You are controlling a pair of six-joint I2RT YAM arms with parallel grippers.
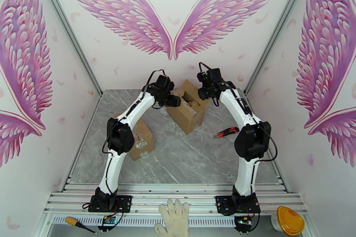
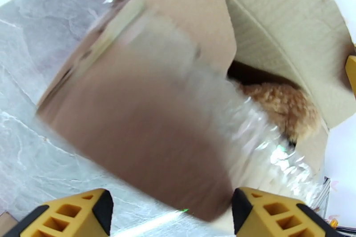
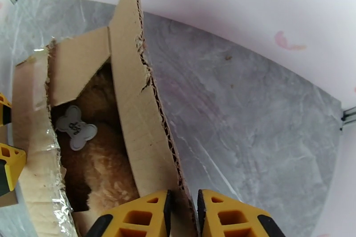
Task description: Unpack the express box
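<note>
The express box point(image 1: 189, 115) stands open at the back middle of the table. Inside lies a brown plush toy point(image 3: 107, 162) with a grey bone-shaped tag point(image 3: 75, 133). My left gripper point(image 2: 171, 215) is open, its yellow fingers point(image 2: 66, 215) wide apart on either side of a blurred taped flap point(image 2: 147, 135) on the box's left side. My right gripper point(image 3: 182, 213) is shut on the upright torn flap point(image 3: 138, 100) at the box's right side. From above, the left gripper point(image 1: 171, 100) and right gripper point(image 1: 204, 93) flank the box.
A second, closed cardboard box point(image 1: 141, 140) sits under the left arm. A red and black cutter point(image 1: 228, 132) lies right of the open box. A glove point(image 1: 173, 220), a screwdriver point(image 1: 78, 224) and a yellow-lidded tub point(image 1: 289, 221) rest off the table's near edge.
</note>
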